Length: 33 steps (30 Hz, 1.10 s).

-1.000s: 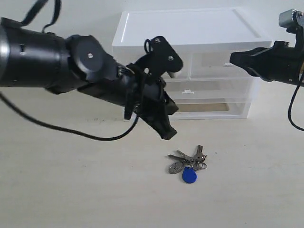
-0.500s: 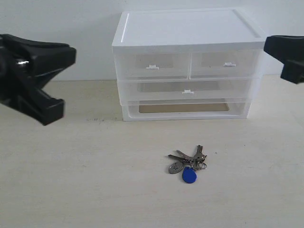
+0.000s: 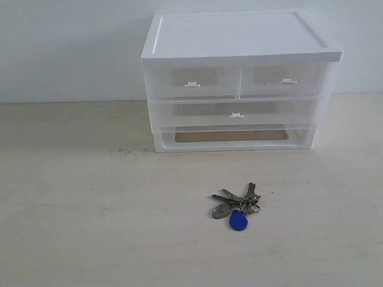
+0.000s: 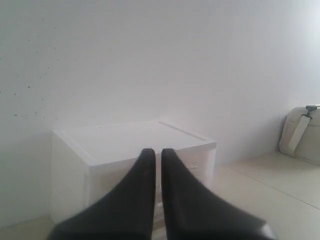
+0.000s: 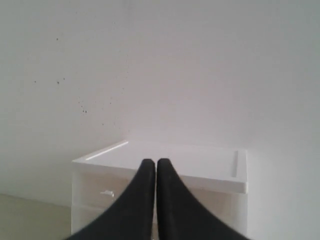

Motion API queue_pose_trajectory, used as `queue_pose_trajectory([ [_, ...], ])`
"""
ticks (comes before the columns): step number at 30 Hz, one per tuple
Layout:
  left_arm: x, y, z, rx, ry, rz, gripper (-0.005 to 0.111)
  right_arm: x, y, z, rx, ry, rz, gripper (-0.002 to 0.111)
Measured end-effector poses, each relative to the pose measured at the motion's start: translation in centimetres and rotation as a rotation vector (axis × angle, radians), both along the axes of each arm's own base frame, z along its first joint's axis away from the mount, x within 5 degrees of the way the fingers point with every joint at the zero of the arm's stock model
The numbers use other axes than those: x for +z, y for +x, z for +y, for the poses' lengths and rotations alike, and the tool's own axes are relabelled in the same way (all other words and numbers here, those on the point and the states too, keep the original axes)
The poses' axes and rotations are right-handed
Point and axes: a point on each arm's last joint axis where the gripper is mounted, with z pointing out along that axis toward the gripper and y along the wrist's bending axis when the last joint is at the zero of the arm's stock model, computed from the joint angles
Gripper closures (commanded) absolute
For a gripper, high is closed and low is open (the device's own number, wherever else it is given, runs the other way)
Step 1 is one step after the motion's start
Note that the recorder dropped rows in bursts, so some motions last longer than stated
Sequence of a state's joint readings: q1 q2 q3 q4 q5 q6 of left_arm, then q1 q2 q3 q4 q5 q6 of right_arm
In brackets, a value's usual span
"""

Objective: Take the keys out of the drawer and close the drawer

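The keys (image 3: 236, 205) lie on the table in front of the cabinet, a bunch of silver keys with a blue fob and an oval tag. The wide drawer (image 3: 236, 113) with its centre tab sits pushed flush into the white plastic cabinet. Neither arm shows in the exterior view. My left gripper (image 4: 157, 152) is shut and empty, held in the air facing the cabinet (image 4: 135, 150). Facing the cabinet (image 5: 165, 172) from the other side, my right gripper (image 5: 155, 163) is likewise shut with nothing in it.
The cabinet (image 3: 239, 78) stands at the back against a white wall, with two half-width drawers (image 3: 191, 81) on top and an open slot at its base. The beige tabletop (image 3: 90, 209) spreads around it. A pale bag (image 4: 300, 135) lies far off.
Both arms have drawn back out of the exterior view, left arm to the left and right arm to the right. The keys and drawer have not moved.
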State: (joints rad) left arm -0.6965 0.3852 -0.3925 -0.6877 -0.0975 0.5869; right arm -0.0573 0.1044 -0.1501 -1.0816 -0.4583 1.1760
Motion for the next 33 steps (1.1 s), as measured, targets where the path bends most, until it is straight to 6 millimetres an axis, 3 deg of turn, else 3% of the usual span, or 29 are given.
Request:
queue_pose_trajectory([
  [4, -0.28, -0.61, 0.13, -0.036, -0.003, 0.019, 0.102, -0.56, -0.96, -0.21, -0.027, 0.013, -0.043, 0.108],
  [33, -0.57, -0.79, -0.07, -0.065, 0.015, 0.046, 0.102, -0.82, -0.90, -0.40, -0.041, 0.038, -0.025, 0.108],
])
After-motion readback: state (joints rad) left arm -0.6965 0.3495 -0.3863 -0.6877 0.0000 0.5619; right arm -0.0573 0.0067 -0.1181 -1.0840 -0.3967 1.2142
